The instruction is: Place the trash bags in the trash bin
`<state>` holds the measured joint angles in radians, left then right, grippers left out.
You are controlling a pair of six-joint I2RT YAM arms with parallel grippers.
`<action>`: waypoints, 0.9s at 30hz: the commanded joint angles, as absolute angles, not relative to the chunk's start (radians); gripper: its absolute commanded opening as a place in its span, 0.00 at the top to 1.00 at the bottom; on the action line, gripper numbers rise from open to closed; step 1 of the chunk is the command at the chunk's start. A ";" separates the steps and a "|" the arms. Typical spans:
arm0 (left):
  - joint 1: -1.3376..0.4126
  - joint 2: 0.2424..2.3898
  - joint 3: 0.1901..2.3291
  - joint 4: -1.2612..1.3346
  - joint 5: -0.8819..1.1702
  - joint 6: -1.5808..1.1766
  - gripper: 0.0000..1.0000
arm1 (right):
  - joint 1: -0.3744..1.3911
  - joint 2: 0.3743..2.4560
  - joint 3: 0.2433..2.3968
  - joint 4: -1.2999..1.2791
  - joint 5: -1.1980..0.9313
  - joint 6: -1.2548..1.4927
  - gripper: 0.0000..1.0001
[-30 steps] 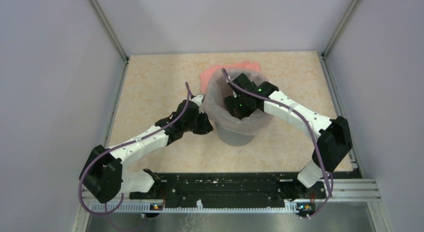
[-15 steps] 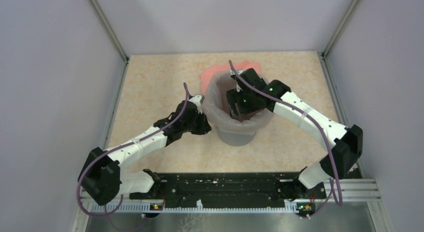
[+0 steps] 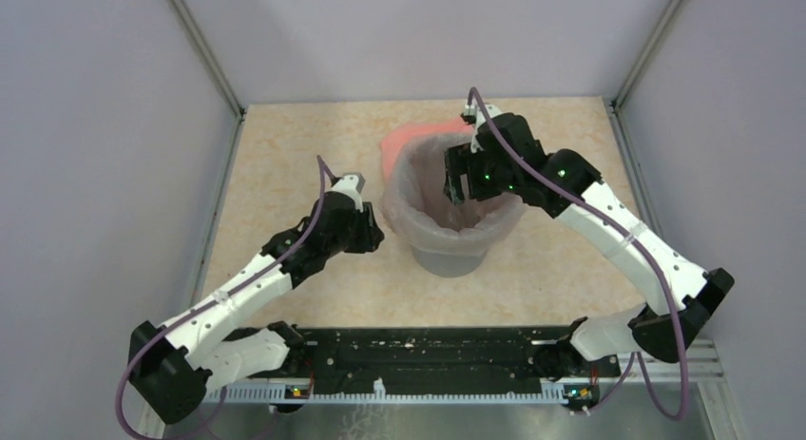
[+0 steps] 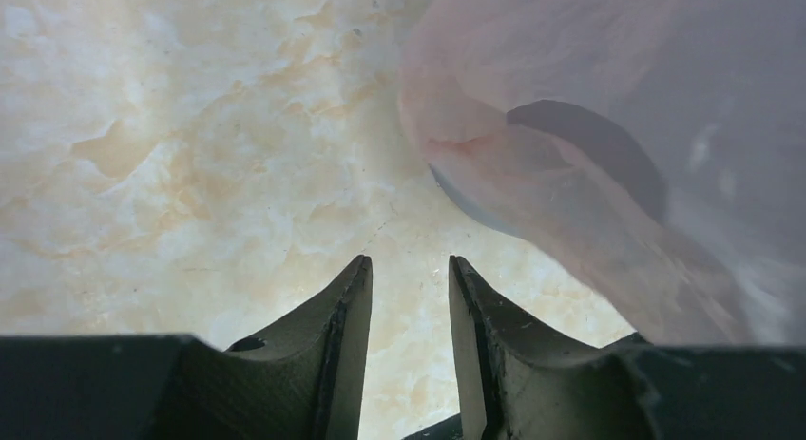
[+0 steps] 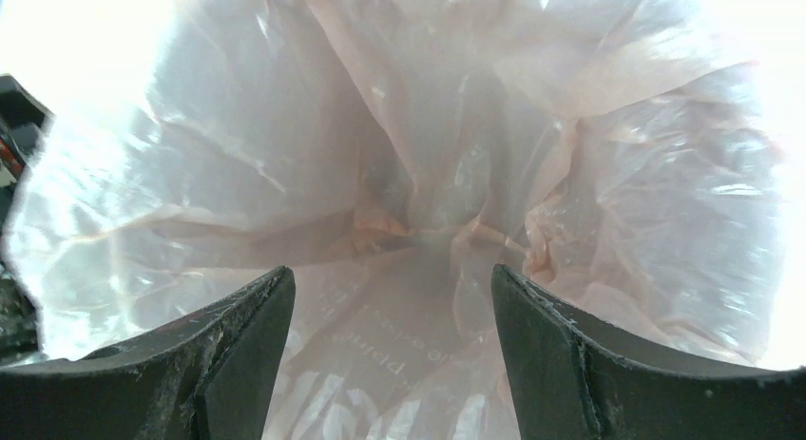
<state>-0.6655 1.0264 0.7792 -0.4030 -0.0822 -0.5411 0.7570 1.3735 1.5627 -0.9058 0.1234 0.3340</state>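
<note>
The grey trash bin [image 3: 447, 260] stands mid-table, lined with the see-through pale pink trash bag [image 3: 403, 199], whose film folds over the rim. My left gripper [image 3: 373, 237] is just left of the bin, apart from it. In the left wrist view the left gripper [image 4: 409, 269] is open over bare table, with the draped bag [image 4: 580, 221] at the upper right. My right gripper [image 3: 454, 185] hovers over the bin's far right rim. In the right wrist view the right gripper [image 5: 392, 278] is wide open, empty, looking down into the crinkled bag [image 5: 428, 174].
An opaque salmon-pink sheet [image 3: 407, 139] lies flat behind the bin. Grey walls with metal corner posts [image 3: 204, 60] close off three sides. A black base rail [image 3: 428, 350] runs along the near edge.
My left gripper opened and drew back to the left, away from the bag's rim. The right gripper rose out of the bin toward its far rim, still open.
</note>
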 commanded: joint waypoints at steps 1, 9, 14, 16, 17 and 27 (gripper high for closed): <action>-0.665 0.953 0.866 -0.492 -0.142 -0.552 0.57 | 0.764 1.298 1.644 -0.898 0.195 0.342 0.24; -0.664 0.892 1.002 -0.536 -0.106 -0.523 0.49 | 0.762 1.240 1.647 -0.942 0.374 0.343 0.20; -0.664 0.973 1.176 -0.560 -0.016 -0.528 0.42 | 0.744 1.195 1.622 -0.962 0.462 0.356 0.15; -0.666 1.012 1.242 -0.572 -0.006 -0.528 0.39 | 0.729 1.175 1.598 -0.958 0.483 0.355 0.12; -0.669 1.031 1.281 -0.574 -0.005 -0.527 0.38 | 0.711 1.169 1.587 -0.959 0.484 0.353 0.12; -0.757 1.293 1.453 -0.657 -0.203 -0.448 0.31 | 0.551 1.184 1.425 -0.838 0.262 0.362 0.12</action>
<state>-0.7307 1.2171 1.4097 -0.5892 -0.0841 -0.4995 0.5915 1.1603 1.4590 -0.9150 0.3515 0.3504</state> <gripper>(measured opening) 0.682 0.886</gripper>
